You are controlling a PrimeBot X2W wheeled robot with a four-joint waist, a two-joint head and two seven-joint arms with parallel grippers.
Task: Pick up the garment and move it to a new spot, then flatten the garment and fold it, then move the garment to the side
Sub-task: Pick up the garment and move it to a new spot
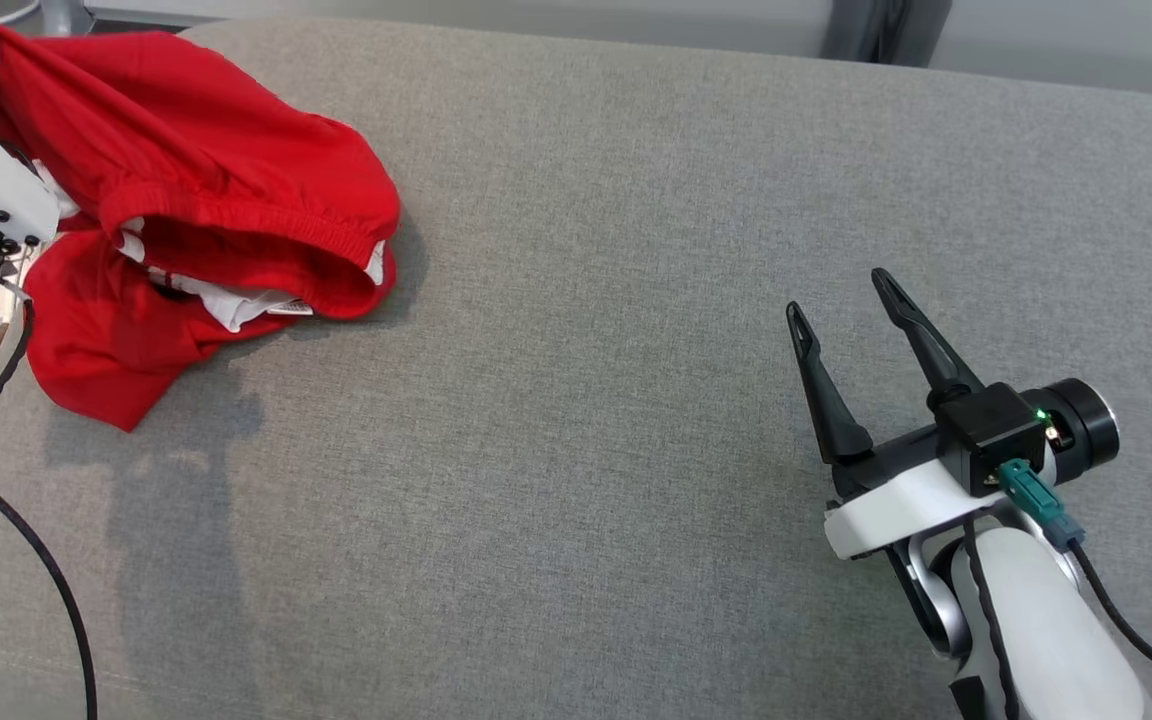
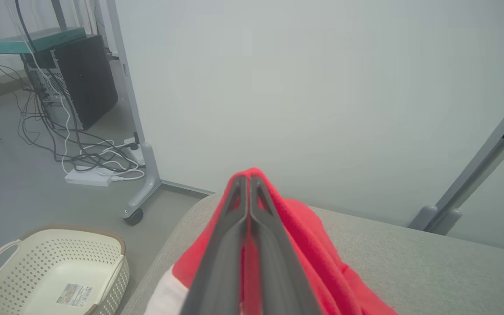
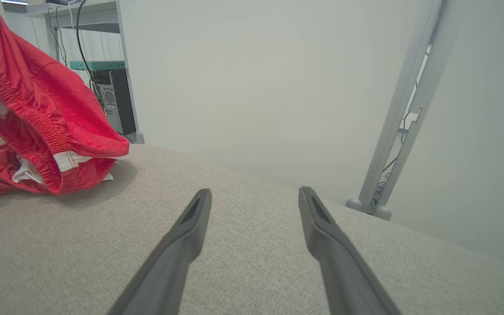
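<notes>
The left gripper (image 2: 248, 180) is pinched closed on the red garment (image 1: 216, 170), holding 1 edge up while the rest sags onto the far left corner of the grey fabric worktop (image 1: 586, 300). The right gripper (image 1: 839, 293) hovers well apart to the right, its 2 fingers spread wide and holding nothing.

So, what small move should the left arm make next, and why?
Probably it should lift higher and carry the cloth toward the middle. The left tool is shut on the red garment, whose lower part lies bunched near the left edge of the grey surface. The right tool hangs open over bare fabric.
</notes>
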